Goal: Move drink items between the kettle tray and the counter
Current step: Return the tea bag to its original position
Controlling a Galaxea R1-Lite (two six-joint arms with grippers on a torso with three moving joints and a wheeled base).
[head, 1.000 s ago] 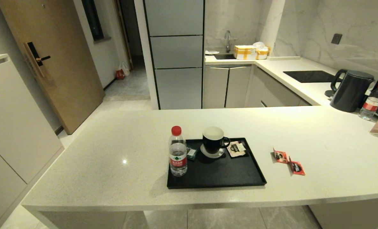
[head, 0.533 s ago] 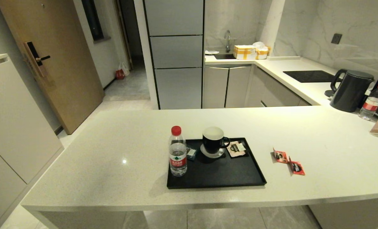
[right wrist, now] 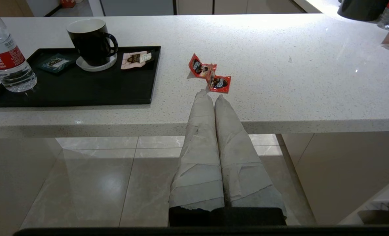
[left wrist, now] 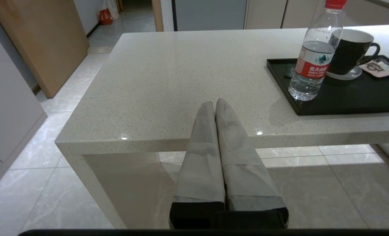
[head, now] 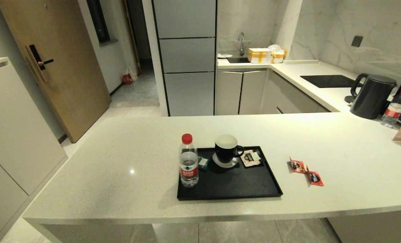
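You see both the left gripper (left wrist: 215, 102) and the right gripper (right wrist: 211, 96) pressed together, holding nothing. The teal packet (head: 203, 162) is half hidden behind the water bottle (head: 188, 161), its print probably unreadable.

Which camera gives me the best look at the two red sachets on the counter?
The right wrist view: the two red sachets lie close ahead of the shut right gripper, on the counter beside the tray, their printing visible. The head view shows them smaller. The left wrist view does not show them.
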